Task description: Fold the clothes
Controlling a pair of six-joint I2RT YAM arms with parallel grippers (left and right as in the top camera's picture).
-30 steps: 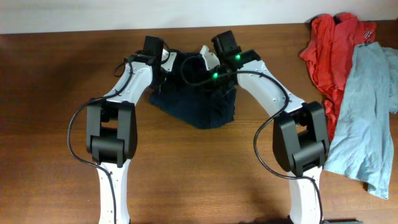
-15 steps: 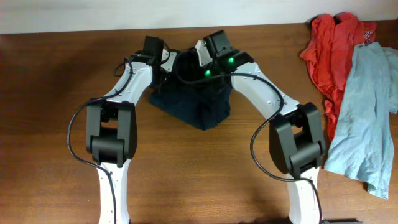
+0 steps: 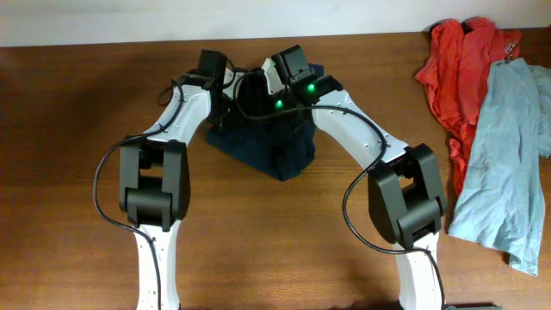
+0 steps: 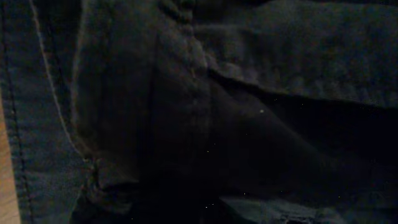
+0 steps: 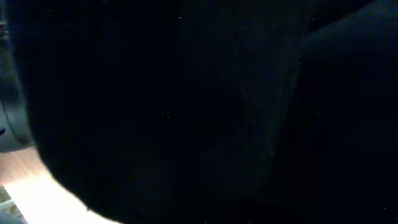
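Inspecting the fold in hand: the shorts lie bunched on the table, well to the left of the red garment. Both claws sit at their far edge, the right gripper nearer the red garment and the left gripper just beyond it. The fingers are hidden. Both claws are closed and cloth fills each wrist view, so I judge each clamped on the shorts. Recommendation: carry the held edge across level, align the layers, and lay it flat before releasing.

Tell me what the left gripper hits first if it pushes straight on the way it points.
The navy shorts: dark cloth fills its wrist view, apparently right against the jaws, though depth is unclear.
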